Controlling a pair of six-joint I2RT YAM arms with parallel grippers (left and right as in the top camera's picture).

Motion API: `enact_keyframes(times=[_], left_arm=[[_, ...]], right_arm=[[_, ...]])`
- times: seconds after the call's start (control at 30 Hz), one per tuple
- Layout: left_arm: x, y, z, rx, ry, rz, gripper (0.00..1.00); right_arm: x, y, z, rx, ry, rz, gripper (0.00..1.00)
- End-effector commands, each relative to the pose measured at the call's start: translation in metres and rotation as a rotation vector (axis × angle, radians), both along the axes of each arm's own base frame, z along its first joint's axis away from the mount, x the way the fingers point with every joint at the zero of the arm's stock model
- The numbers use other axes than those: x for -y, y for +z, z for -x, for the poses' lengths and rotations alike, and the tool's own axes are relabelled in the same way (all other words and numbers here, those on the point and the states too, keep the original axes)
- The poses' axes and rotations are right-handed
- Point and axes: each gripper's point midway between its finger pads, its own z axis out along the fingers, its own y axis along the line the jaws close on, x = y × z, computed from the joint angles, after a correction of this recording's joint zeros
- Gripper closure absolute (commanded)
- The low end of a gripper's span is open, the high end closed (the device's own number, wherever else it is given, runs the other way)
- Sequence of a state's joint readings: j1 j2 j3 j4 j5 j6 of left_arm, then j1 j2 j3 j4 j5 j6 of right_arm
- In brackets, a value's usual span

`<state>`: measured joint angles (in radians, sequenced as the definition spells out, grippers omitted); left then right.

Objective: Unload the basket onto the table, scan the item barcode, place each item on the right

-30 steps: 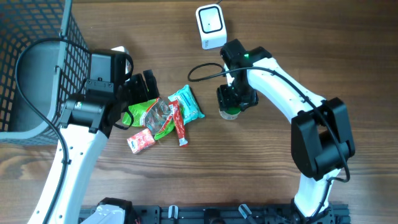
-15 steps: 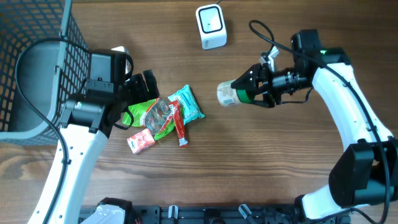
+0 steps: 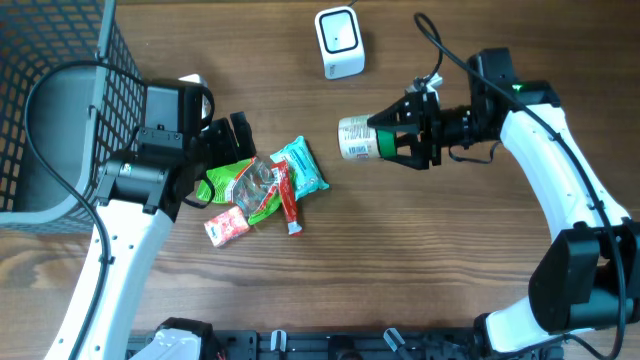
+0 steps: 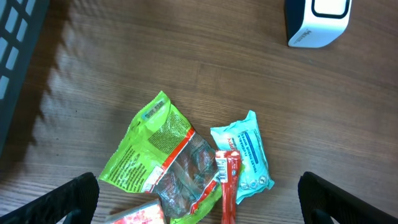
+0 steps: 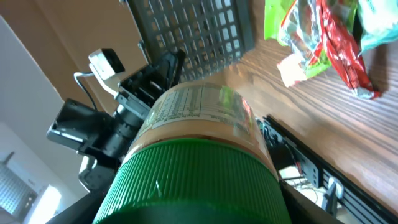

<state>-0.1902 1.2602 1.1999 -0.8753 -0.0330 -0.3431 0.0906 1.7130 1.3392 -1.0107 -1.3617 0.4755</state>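
Grey wire basket [image 3: 50, 90] far left, left gripper [image 3: 228, 132] spread wide above crinkly packets [image 3: 262, 185] on the wood-grain table [image 3: 400, 270], boxy white scanner [image 3: 339, 42] beyond, and the right gripper [image 3: 393, 140] pinches the green-lidded round jar [image 3: 353, 138] sideways, aloft.

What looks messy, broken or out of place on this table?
Nothing is spilled or broken. The jar hangs sideways in the air, but only because the right gripper holds it by its green lid. The snack packets lie in an untidy, overlapping heap.
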Motion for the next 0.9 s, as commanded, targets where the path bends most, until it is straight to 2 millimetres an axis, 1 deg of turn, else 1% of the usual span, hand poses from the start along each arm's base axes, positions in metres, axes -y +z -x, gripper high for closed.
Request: enact_keyframes(times=[0.0, 0.03, 0.1, 0.13, 0.17, 0.2, 0.23, 0.27, 0.3, 0.37, 0.4, 0.43, 0.5, 0.53, 0.57, 0.6, 0.67, 0.73, 0.77, 0.8, 0.83, 0.87], left_arm=[[-0.001, 0.003, -0.001, 0.010, 0.008, -0.008, 0.00], [-0.001, 0.003, -0.001, 0.010, 0.008, -0.008, 0.00], [-0.001, 0.003, -0.001, 0.010, 0.008, -0.008, 0.00], [-0.001, 0.003, -0.001, 0.010, 0.008, -0.008, 0.00], [-0.001, 0.003, -0.001, 0.010, 0.008, -0.008, 0.00], [-0.001, 0.003, -0.001, 0.010, 0.008, -0.008, 0.00], [-0.001, 0.003, -0.001, 0.010, 0.008, -0.008, 0.00], [-0.001, 0.003, -0.001, 0.010, 0.008, -0.008, 0.00], [-0.001, 0.003, -0.001, 0.010, 0.008, -0.008, 0.00], [-0.001, 0.003, -0.001, 0.010, 0.008, -0.008, 0.00], [-0.001, 0.003, -0.001, 0.010, 0.008, -0.008, 0.00], [-0.001, 0.003, -0.001, 0.010, 0.008, -0.008, 0.00], [-0.001, 0.003, -0.001, 0.010, 0.008, -0.008, 0.00], [-0.001, 0.003, -0.001, 0.010, 0.008, -0.008, 0.00], [-0.001, 0.003, -0.001, 0.010, 0.008, -0.008, 0.00], [-0.001, 0.003, -0.001, 0.010, 0.008, -0.008, 0.00], [-0.001, 0.003, -0.001, 0.010, 0.008, -0.008, 0.00], [-0.001, 0.003, -0.001, 0.010, 0.008, -0.008, 0.00], [-0.001, 0.003, -0.001, 0.010, 0.008, -0.008, 0.00], [-0.001, 0.003, -0.001, 0.010, 0.008, -0.008, 0.00], [-0.001, 0.003, -0.001, 0.010, 0.008, -0.008, 0.00], [-0.001, 0.003, -0.001, 0.010, 0.008, -0.008, 0.00]], right_arm=[[0.002, -0.006, -0.008, -0.021, -0.030, 0.053, 0.94], [0.009, -0.028, -0.014, -0.022, -0.070, 0.191, 0.94], [0.036, -0.070, -0.031, 0.020, -0.159, 0.480, 0.93], [0.049, -0.084, -0.036, 0.033, -0.191, 0.591, 0.96], [0.068, -0.099, -0.043, 0.061, -0.225, 0.727, 0.96], [0.070, -0.098, -0.047, 0.099, -0.222, 0.732, 0.96], [0.067, -0.093, -0.057, 0.177, -0.218, 0.704, 0.96], [0.061, -0.083, -0.068, 0.266, -0.210, 0.652, 0.96], [0.058, -0.070, -0.077, 0.319, -0.216, 0.633, 0.95], [0.057, -0.037, -0.087, 0.425, -0.197, 0.633, 0.95], [0.057, -0.015, -0.093, 0.473, -0.204, 0.628, 0.94], [0.056, 0.012, -0.099, 0.534, -0.213, 0.627, 0.93], [0.054, 0.047, -0.107, 0.618, -0.241, 0.648, 0.89], [0.051, 0.068, -0.114, 0.685, -0.269, 0.668, 0.89], [0.048, 0.081, -0.120, 0.742, -0.289, 0.678, 0.92], [0.040, 0.094, -0.134, 0.839, -0.328, 0.697, 0.94], [0.030, 0.092, -0.152, 0.905, -0.366, 0.762, 0.96], [0.010, 0.084, -0.174, 1.017, -0.361, 0.828, 0.96], [0.000, 0.076, -0.187, 1.095, -0.344, 0.879, 0.96], [-0.005, 0.065, -0.202, 1.128, -0.360, 0.943, 0.96], [-0.012, 0.049, -0.220, 1.181, -0.361, 1.009, 0.96], [-0.015, 0.042, -0.229, 1.206, -0.366, 1.033, 0.96]])
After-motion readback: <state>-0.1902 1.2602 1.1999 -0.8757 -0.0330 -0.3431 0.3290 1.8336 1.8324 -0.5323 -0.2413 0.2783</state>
